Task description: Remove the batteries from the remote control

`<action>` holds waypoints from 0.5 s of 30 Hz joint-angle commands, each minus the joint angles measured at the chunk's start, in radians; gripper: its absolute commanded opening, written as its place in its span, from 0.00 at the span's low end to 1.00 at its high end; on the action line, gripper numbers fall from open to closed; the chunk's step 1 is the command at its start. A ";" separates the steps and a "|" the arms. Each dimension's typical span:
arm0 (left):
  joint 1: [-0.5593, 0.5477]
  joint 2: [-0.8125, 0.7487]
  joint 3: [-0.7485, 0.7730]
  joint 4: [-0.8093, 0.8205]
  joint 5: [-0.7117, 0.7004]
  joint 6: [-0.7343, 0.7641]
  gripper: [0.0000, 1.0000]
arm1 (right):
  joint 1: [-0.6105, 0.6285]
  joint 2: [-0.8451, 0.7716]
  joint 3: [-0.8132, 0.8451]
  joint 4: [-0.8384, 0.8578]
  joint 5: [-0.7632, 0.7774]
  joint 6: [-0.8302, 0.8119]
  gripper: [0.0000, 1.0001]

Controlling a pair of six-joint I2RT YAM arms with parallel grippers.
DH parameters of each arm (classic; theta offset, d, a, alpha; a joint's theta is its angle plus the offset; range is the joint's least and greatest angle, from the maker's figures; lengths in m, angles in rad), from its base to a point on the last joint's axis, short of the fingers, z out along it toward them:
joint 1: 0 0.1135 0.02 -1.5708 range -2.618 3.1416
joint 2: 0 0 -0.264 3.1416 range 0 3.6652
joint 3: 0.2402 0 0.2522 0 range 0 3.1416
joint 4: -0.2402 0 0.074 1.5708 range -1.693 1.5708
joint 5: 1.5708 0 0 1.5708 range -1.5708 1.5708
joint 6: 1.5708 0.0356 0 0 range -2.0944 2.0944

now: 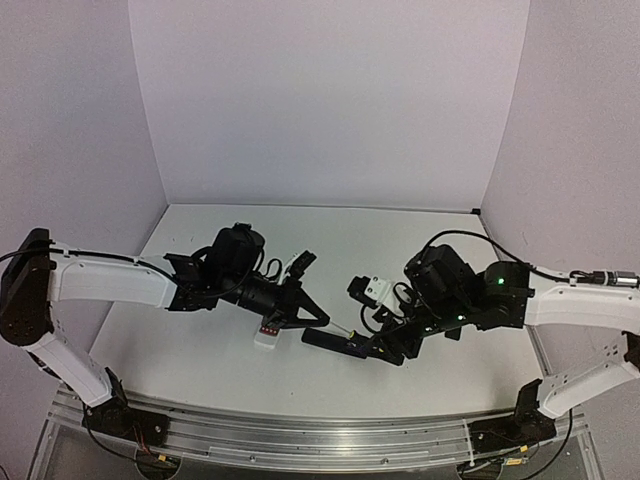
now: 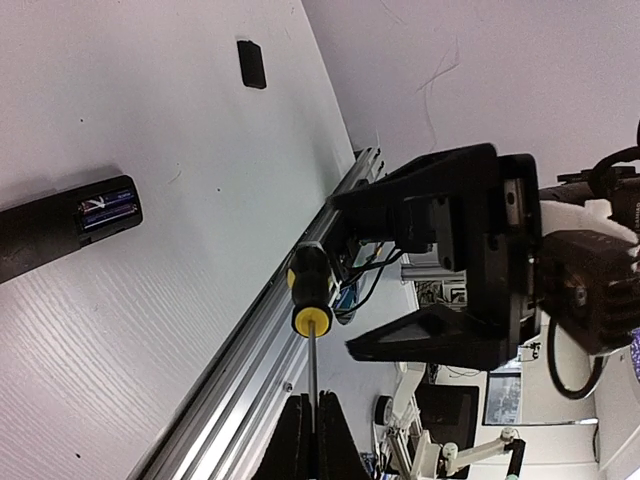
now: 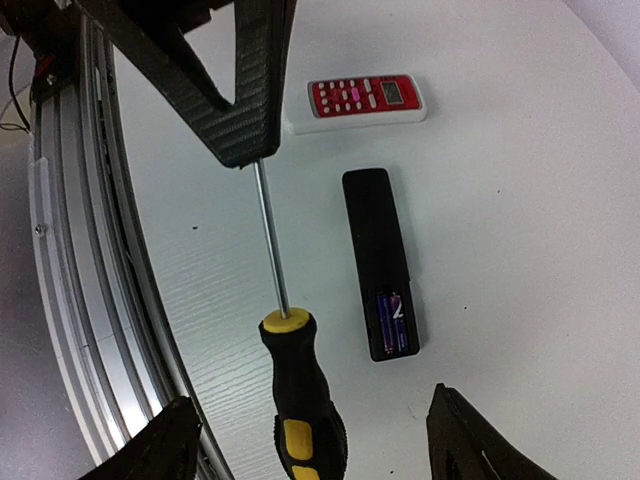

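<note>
Left gripper (image 3: 255,150) clamped on screwdriver (image 3: 272,250) shaft | right gripper (image 3: 320,438) spread wide beside its handle | remote control (image 3: 378,240) flat on table (image 3: 520,200), compartment uncovered | batteries (image 3: 393,320) seated inside, none out yet

No text can be read: the batteries (image 3: 393,318) in the remote control (image 3: 375,235) and the white remote (image 3: 356,100) bear only blurred markings.
</note>
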 commanded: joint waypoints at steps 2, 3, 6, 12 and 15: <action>0.045 -0.119 -0.099 0.230 0.026 -0.049 0.00 | 0.002 -0.134 -0.047 0.146 -0.035 0.144 0.81; 0.047 -0.140 -0.120 0.269 0.039 -0.034 0.00 | 0.001 -0.162 -0.070 0.182 -0.002 0.194 0.84; 0.049 -0.222 -0.155 0.298 0.052 0.140 0.00 | -0.004 -0.241 -0.136 0.283 0.024 0.362 0.94; 0.049 -0.420 -0.256 0.343 0.034 0.545 0.00 | -0.007 -0.288 -0.172 0.346 -0.021 0.668 0.98; 0.048 -0.483 -0.271 0.318 0.057 0.700 0.00 | -0.008 -0.273 -0.159 0.368 -0.070 0.816 0.98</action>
